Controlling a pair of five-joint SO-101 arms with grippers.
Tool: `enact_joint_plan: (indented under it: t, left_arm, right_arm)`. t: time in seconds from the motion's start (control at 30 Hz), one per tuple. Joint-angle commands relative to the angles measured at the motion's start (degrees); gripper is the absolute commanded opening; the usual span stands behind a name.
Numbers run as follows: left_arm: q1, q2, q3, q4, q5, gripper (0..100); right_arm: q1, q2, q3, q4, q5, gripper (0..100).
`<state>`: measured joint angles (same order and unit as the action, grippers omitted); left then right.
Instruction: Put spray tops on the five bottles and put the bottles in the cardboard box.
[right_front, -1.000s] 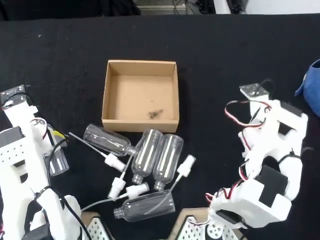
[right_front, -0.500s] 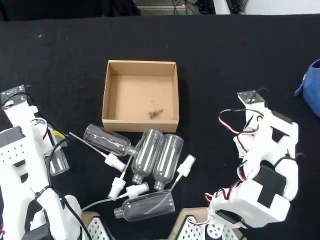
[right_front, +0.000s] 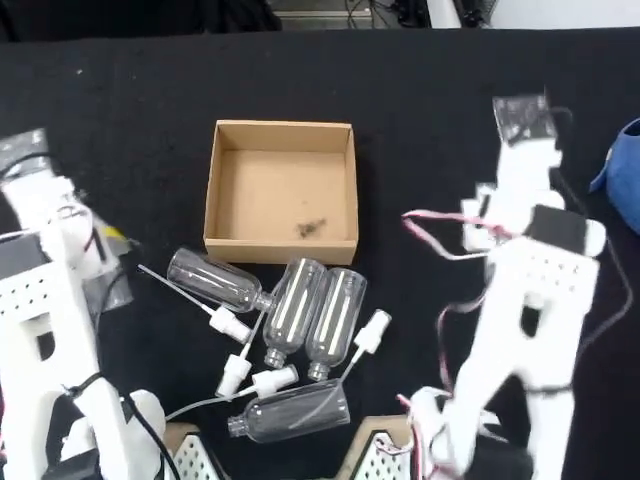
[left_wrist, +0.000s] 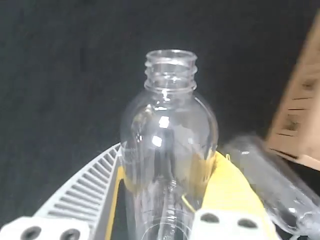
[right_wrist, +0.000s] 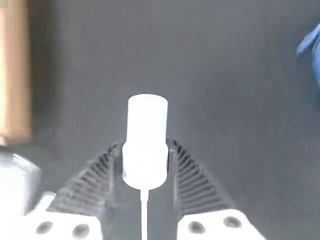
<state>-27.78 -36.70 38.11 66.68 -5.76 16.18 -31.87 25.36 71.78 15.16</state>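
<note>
I log the left gripper (left_wrist: 169, 154) clamped on 1 uncapped bottle (left_wrist: 170, 100), the right gripper (right_wrist: 145, 148) clamped on 1 spray top (right_wrist: 146, 116), and 4 bottles (right_front: 335, 310) lying just beside the cardboard box (right_front: 281, 243).

Bottles (right_front: 335, 310), spray tops (right_front: 370, 333) lie on table (right_front: 150, 100), just before cardboard box (right_front: 280, 248).

Left white plastic arm (right_front: 40, 320) at table's 8 o'clock, extended toward 10 o'clock; its gripper (left_wrist: 167, 172) clamped round clear plastic bottle (left_wrist: 169, 115), capless neck pointing away from wrist. Right white arm (right_front: 530, 300) at 4 o'clock, stretched toward 2 o'clock; its gripper (right_wrist: 145, 162) pinching white spray top (right_wrist: 146, 122)
</note>
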Motion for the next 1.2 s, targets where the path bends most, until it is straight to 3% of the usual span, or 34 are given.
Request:
enact_joint_plan:
  t: [0.0,0.13,0.27,0.43,0.63,0.77,1.0,1.17]
  left_arm:
    - [8.40,-1.93,-5.41,-0.44,0.44,3]
    - [15.78,-4.40,-3.82,-6.42,0.53,3]
    - [23.25,-11.34,0.22,-12.04,0.53,3]
    - [27.47,-22.77,10.95,-19.87,0.53,3]
    - [27.91,-37.10,28.62,-34.64,0.62,3]
    - [29.67,-46.07,36.35,-39.91,6.15,3]
    - [34.51,-57.14,45.14,-45.19,8.26,3]
    - [36.18,-63.21,52.09,-53.19,8.26,3]
  right_arm:
    - [-9.93,-7.69,-8.13,1.05,-8.70,1.1]
    - [-18.64,-7.16,-14.11,-1.49,-17.05,1.1]
    - [-22.51,-6.20,-17.01,-9.23,-26.11,1.1]
    - [-28.31,-5.85,-17.27,-20.22,-32.79,1.1]
    - [-34.20,-4.44,-16.22,-34.99,-33.49,1.1]
    - [-36.22,-1.80,-16.13,-43.25,-33.58,1.1]
    - [-39.21,-2.15,-16.31,-45.45,-33.49,1.1]
    - [-39.65,-4.79,-15.60,-44.13,-33.14,1.1]
